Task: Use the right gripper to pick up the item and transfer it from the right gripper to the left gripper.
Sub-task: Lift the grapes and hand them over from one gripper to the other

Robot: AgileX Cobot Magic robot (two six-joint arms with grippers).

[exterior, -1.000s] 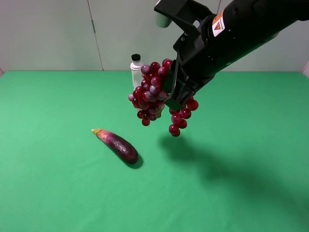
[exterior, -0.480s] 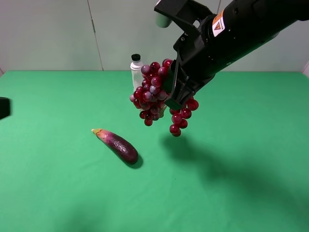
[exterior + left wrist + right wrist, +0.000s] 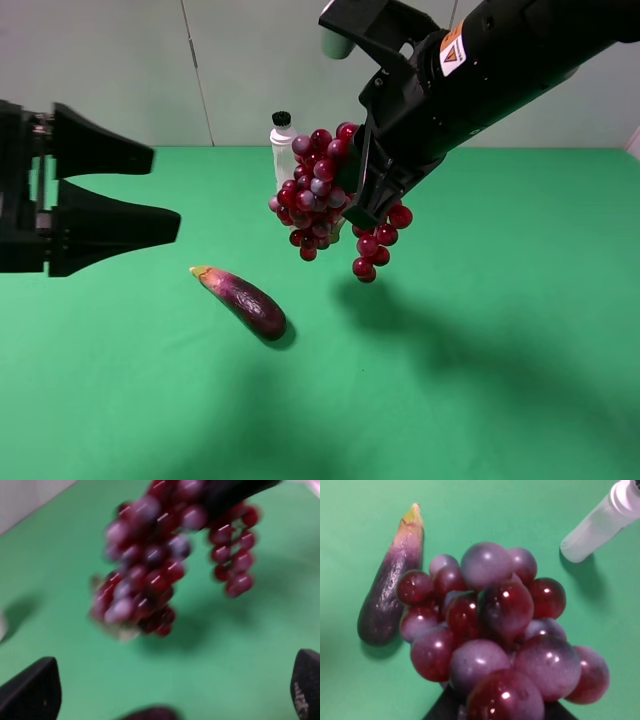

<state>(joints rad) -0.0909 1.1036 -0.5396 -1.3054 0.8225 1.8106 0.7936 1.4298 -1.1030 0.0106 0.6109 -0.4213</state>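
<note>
The right gripper (image 3: pixel 366 200) was clenched on the bunch of grapes (image 3: pixel 312 195) and held it in the air, well above the green tabletop (image 3: pixel 500 340). The bunch hung down on both sides of the black fingers: the bigger part toward the left arm, and a shorter string of dark red grapes on the other side. Some grapes near the top were paler and more purple.

The left gripper (image 3: pixel 165 192) was at the left edge of the high view, level with the bunch in that picture but clearly apart from it. Its two black fingers (image 3: pixel 100 148) were spread wide and pointed toward the grapes, with nothing between them. In the left wrist view the grapes were blurred, and only the tips of the two fingers showed, far from each other.

An eggplant (image 3: pixel 245 302) lay on the tabletop, lower in the high view and between the two grippers, its pale yellow-green stem end turned toward the left side. A white bottle (image 3: pixel 281 150) with a black cap (image 3: pixel 282 118) stood upright behind the grapes, partly hidden by them. In the right wrist view the grapes covered the gripper almost fully, and the eggplant and the bottle were seen on the tabletop beyond the bunch, on opposite sides of it.
</note>
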